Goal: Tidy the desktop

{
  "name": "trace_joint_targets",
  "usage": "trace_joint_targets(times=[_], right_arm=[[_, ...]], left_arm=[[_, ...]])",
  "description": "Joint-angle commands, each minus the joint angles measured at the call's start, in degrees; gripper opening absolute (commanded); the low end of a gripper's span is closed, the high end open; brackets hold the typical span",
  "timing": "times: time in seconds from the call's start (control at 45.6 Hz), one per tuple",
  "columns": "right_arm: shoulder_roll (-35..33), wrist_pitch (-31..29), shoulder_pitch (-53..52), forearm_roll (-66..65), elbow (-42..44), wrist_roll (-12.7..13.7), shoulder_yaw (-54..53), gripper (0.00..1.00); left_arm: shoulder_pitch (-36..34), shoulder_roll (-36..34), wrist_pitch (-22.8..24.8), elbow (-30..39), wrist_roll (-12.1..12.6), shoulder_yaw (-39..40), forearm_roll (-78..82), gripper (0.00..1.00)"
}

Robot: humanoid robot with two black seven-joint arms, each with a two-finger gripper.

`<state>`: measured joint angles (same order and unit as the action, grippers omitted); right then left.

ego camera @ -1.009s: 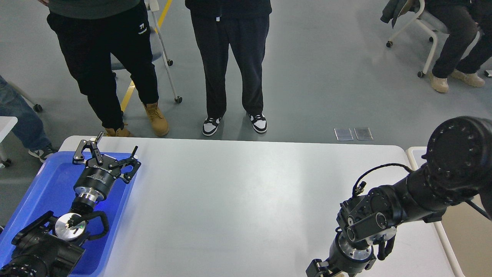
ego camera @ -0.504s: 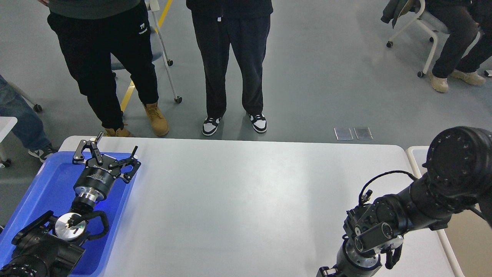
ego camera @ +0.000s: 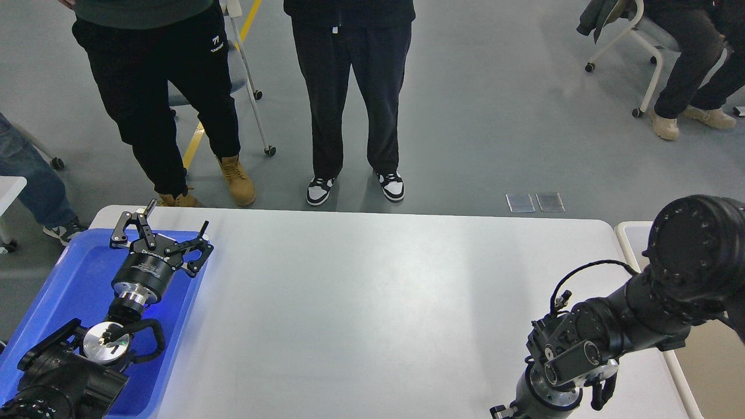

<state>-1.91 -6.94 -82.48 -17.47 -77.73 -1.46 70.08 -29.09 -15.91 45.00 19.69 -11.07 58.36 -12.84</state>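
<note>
The left gripper [ego camera: 162,234] hangs spread wide and empty above the blue tray [ego camera: 81,279] at the desktop's [ego camera: 361,314] left edge; smooth grey-white, round-cornered, it fills mid-view; the right gripper is partly out of sight below frame

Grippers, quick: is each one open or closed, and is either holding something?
Left gripper: open, holding nothing, above the blue tray.
Right gripper: set to close, partly out of view below the picture's bottom edge, so whether it holds something cannot be told.

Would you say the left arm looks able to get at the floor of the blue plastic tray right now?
Probably yes: the left gripper hangs open directly over the blue plastic tray, with nothing visible between them.
</note>
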Motion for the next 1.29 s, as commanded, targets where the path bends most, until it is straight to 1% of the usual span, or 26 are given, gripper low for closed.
trace_joint_targets(times=[0.0, 0.132, 0.197, 0.307, 0.373, 0.439, 0.526, 0.811, 0.877, 0.921, 1.009, 1.053, 1.14, 1.162, 1.25, 1.272], right_arm=[[-0.47, 1.13, -0.40, 0.24, -0.32, -1.00, 0.32, 0.00], [-1.34, 1.13, -1.53, 1.29, -1.90, -1.44, 0.32, 0.00], [-2.48, 1.13, -3.38, 1.47, -4.09, -2.22, 0.41, 0.00], [-5.29, 0.70, -9.70, 1.03, -8.93, -2.49, 3.56, 0.00], [-7.93, -0.79, -14.71, 0.24, -11.04, -2.67, 4.97, 0.00], [-10.65, -3.86, -19.63, -0.99, -12.18, -3.72, 6.03, 0.00], [-13.29, -9.75, -26.74, -1.69, -13.24, -4.78, 7.08, 0.00], [-16.99, -30.76, -50.83, -4.15, -15.35, -7.41, 12.44, 0.00], [-17.34, -33.31, -54.88, -4.59, -15.35, -7.85, 13.59, 0.00], [-17.60, -33.76, -56.38, -5.12, -15.26, -7.85, 13.94, 0.00], [-17.78, -32.27, -56.47, -5.39, -14.47, -7.85, 15.52, 0.00], [-17.87, -29.47, -56.21, -5.21, -13.95, -7.68, 17.01, 0.00], [-19.18, -19.81, -55.77, -5.12, -13.68, -7.68, 20.52, 0.00], [-19.97, -14.65, -55.07, -4.95, -13.68, -7.50, 22.27, 0.00], [-21.82, -5.83, -53.13, -4.86, -13.07, -7.33, 25.19, 0.00], [-23.65, -1.98, -52.70, -4.68, -12.37, -7.15, 26.06, 0.00]], left_arm=[[0.00, 0.00, 0.00, 0.00, 0.00, 0.00, 0.01, 1.00], [0.00, 0.00, 0.00, 0.00, 0.00, 0.00, 0.01, 1.00], [0.00, 0.00, 0.00, 0.00, 0.00, 0.00, 0.01, 1.00], [0.00, 0.00, 0.00, 0.00, 0.00, 0.00, 0.01, 1.00], [0.00, 0.00, 0.00, 0.00, 0.00, 0.00, 0.01, 1.00], [0.00, 0.00, 0.00, 0.00, 0.00, 0.00, 0.01, 1.00], [0.00, 0.00, 0.00, 0.00, 0.00, 0.00, 0.01, 1.00], [0.00, 0.00, 0.00, 0.00, 0.00, 0.00, 0.01, 1.00], [0.00, 0.00, 0.00, 0.00, 0.00, 0.00, 0.01, 1.00], [0.00, 0.00, 0.00, 0.00, 0.00, 0.00, 0.01, 1.00], [0.00, 0.00, 0.00, 0.00, 0.00, 0.00, 0.01, 1.00], [0.00, 0.00, 0.00, 0.00, 0.00, 0.00, 0.01, 1.00], [0.00, 0.00, 0.00, 0.00, 0.00, 0.00, 0.01, 1.00], [0.00, 0.00, 0.00, 0.00, 0.00, 0.00, 0.01, 1.00], [0.00, 0.00, 0.00, 0.00, 0.00, 0.00, 0.01, 1.00], [0.00, 0.00, 0.00, 0.00, 0.00, 0.00, 0.01, 1.00]])
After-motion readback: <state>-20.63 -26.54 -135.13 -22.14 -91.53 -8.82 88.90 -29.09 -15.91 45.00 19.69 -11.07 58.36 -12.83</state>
